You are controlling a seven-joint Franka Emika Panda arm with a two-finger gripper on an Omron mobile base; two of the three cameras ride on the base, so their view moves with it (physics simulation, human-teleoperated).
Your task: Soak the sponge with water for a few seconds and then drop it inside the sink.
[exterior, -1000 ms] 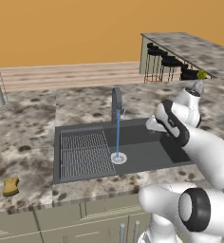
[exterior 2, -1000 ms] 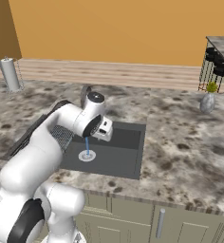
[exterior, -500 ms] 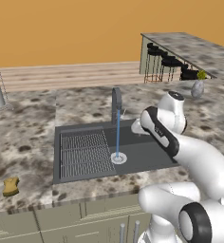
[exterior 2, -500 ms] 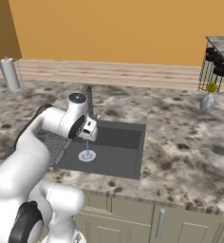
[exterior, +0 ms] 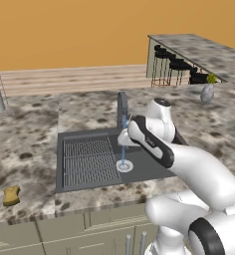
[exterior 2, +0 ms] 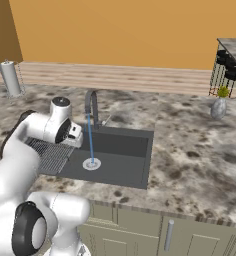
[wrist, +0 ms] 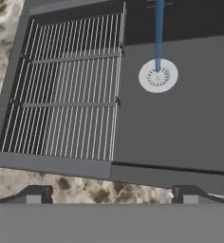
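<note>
Water [exterior: 123, 142] already running from the faucet [exterior: 121, 104], a thin blue line falling onto the round white drain [wrist: 157, 76]; so the soak station is ready and only the sponge is missing from it.

Sponge [exterior: 11, 195] lies on the counter [exterior: 25, 144] near its front edge, well apart from the sink [exterior: 144, 167] and off to the left of the basin; untouched.

My pincer [wrist: 110, 193] hangs over the near rim of the sink, looking down on the wire grate [wrist: 66, 90] and drain; tips stand wide apart with nothing between them, so it is empty and ready to take a block.

Judgement: pickup not yet begun; I am over the basin, not the sponge, so the next move calls for a swing left and down to the counter's front edge.
</note>
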